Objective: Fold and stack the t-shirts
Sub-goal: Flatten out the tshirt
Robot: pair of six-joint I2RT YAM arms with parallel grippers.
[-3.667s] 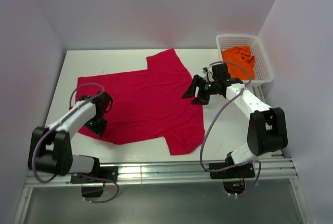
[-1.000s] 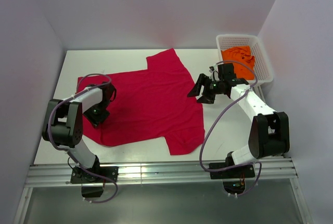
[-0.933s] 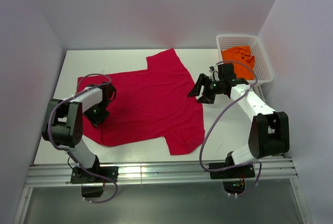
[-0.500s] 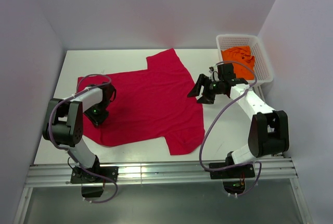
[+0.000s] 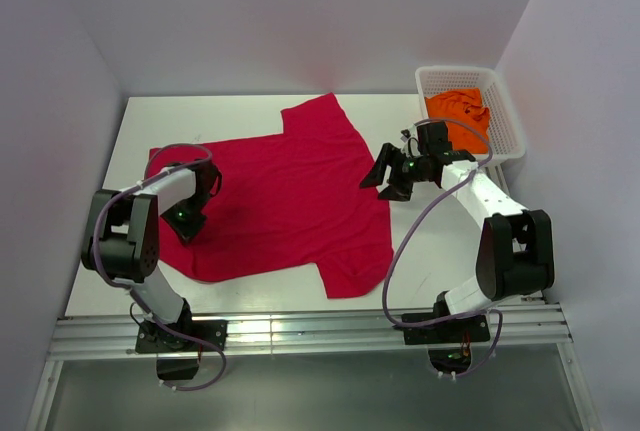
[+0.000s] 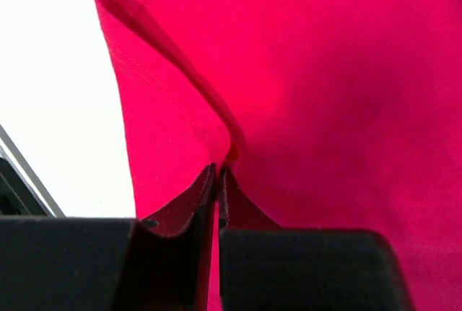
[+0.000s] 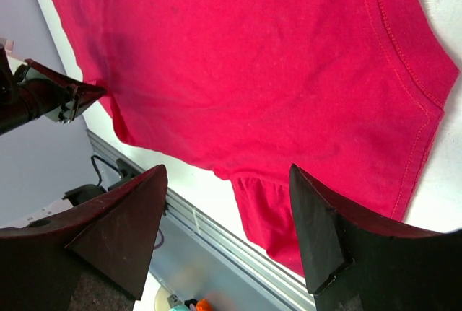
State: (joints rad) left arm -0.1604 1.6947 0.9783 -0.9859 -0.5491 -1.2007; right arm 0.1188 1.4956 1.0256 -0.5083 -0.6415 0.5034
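Red shirt is spread flat on the table. Near its left edge, a small ridge of cloth is pinched between the closed fingers of the left gripper. The right gripper is held wide open above the shirt's right edge, gripping nothing. An orange shirt is crumpled in the basket.

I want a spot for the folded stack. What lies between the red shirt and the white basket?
In the top view: bare white table, with the right arm reaching across it; the right gripper, open, hangs at the edge of the red shirt.
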